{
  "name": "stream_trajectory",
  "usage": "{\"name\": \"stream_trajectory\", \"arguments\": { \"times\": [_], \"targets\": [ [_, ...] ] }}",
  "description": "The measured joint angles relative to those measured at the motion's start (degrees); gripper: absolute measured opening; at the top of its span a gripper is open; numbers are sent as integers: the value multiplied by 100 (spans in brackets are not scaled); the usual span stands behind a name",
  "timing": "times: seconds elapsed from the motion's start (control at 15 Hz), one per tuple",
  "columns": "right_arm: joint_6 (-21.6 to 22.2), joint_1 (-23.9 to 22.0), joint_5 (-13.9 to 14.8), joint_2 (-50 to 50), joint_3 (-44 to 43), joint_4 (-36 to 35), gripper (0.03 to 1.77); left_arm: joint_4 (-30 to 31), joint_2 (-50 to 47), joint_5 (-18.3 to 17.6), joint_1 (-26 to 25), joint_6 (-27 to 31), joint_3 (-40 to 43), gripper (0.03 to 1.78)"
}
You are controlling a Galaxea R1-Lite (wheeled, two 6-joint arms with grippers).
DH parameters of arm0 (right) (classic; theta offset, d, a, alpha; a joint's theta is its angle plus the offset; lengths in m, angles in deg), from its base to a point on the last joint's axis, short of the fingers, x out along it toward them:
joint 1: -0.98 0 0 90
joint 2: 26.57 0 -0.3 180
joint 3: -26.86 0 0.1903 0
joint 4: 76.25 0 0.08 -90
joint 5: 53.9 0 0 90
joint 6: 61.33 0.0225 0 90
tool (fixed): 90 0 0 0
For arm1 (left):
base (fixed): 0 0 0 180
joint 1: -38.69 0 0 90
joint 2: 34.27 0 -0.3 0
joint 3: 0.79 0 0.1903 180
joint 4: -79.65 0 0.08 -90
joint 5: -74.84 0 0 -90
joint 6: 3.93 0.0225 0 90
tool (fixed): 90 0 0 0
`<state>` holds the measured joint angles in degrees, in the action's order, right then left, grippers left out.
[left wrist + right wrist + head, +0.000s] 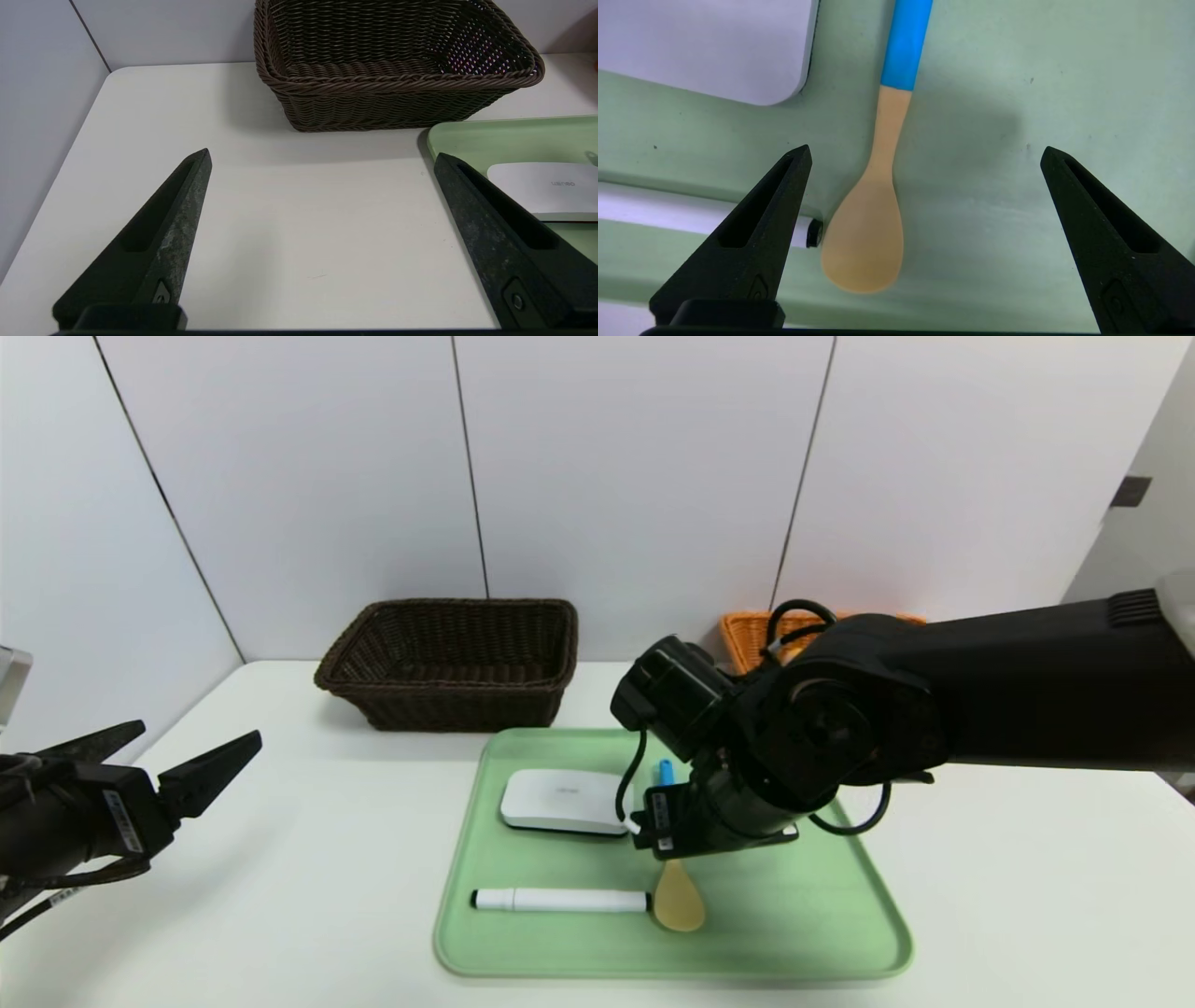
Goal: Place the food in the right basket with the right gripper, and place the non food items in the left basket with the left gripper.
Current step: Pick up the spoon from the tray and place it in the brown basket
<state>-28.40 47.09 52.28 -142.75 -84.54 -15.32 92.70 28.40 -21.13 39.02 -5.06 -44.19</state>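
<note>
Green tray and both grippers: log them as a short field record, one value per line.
tray: green tray on the white table, in front of both baskets
on tray: white box, white marker, yellow spoon with blue handle
food: none visible
left basket: dark brown, nothing seen inside
right basket: orange, mostly hidden behind the right arm
right gripper: open, above the tray, over the spoon, holding nothing
left gripper: open, above the table, left of the tray, holding nothing
</note>
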Motion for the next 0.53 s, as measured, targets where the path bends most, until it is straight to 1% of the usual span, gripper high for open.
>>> {"name": "stream_trajectory", "arguments": {
  "times": [0.27,0.53],
  "targets": [
    [2,0,11,-146,40,-123,170,0,0,2,2,-9,20,169],
    [-4,-56,145,-308,49,-474,170,0,-11,2,2,-17,41,169]
  ]
}}
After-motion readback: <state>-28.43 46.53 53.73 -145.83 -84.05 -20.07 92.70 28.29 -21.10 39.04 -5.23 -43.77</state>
